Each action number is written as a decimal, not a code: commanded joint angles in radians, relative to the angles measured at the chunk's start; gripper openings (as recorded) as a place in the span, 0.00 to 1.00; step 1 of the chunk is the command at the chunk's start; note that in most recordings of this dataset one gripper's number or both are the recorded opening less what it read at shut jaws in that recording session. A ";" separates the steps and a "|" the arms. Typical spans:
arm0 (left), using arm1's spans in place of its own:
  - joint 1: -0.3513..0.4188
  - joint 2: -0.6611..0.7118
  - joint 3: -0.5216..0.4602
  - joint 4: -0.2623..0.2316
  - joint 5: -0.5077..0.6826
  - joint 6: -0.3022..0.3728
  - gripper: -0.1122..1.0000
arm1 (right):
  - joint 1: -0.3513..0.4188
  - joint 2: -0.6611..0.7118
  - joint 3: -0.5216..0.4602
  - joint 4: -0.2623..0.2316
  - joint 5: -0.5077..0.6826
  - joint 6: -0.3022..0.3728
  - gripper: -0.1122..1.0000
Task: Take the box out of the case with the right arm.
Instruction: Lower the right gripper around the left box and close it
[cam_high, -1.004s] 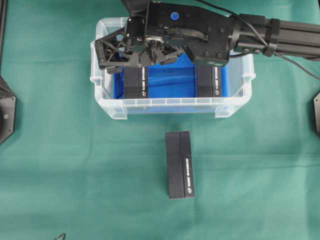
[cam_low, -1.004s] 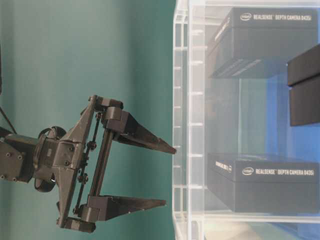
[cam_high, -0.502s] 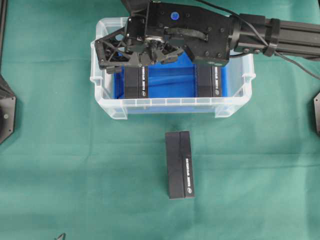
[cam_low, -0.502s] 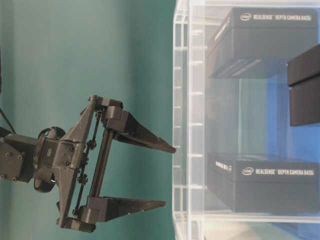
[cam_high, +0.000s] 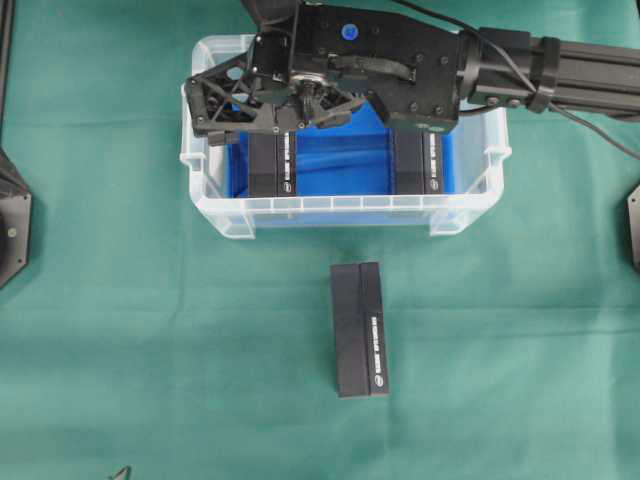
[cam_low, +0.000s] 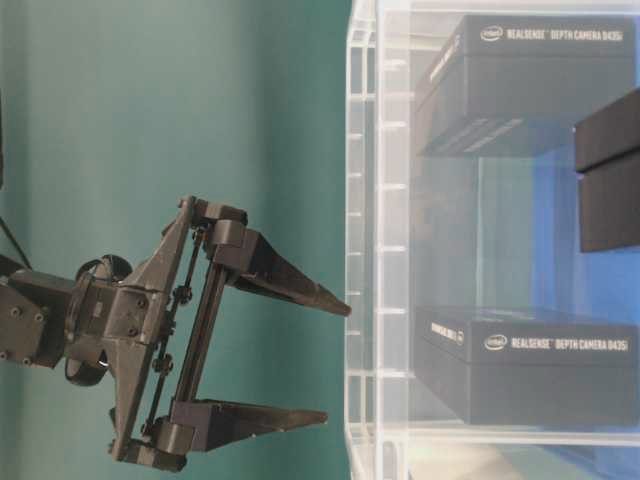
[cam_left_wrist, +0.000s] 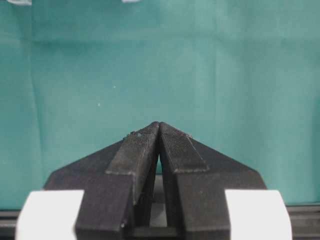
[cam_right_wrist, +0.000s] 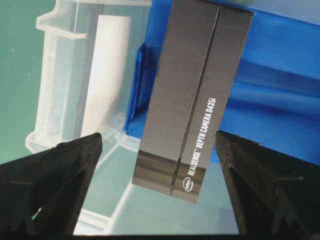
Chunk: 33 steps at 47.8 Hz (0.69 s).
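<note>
Under the right gripper (cam_right_wrist: 160, 200), whose jaws are wide apart and hold nothing, a black camera box (cam_right_wrist: 192, 95) lies in the case (cam_high: 330, 212) (it looks stiff, light and smooth, best pinched across its narrow sides).

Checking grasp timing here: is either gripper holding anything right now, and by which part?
Nothing is held. The right gripper hangs open over a black box in the case; the left gripper is shut on nothing.

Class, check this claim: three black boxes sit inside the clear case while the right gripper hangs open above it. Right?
Not quite. The overhead view shows only two black boxes inside the case; a third box lies outside on the green cloth. The right gripper is indeed open.
</note>
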<state>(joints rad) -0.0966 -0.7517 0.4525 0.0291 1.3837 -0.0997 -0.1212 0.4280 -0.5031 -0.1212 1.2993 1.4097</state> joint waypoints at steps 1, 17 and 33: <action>-0.003 0.003 -0.029 0.002 -0.003 -0.002 0.10 | 0.002 -0.018 -0.026 -0.003 -0.006 -0.003 0.95; -0.003 0.003 -0.029 0.002 -0.003 -0.002 0.10 | 0.002 -0.017 -0.026 -0.003 -0.006 -0.003 0.95; -0.003 0.003 -0.029 0.002 -0.003 -0.002 0.10 | 0.002 -0.011 -0.026 0.003 -0.006 -0.003 0.95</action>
<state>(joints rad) -0.0966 -0.7501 0.4510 0.0276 1.3837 -0.0997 -0.1212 0.4387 -0.5031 -0.1197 1.2993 1.4097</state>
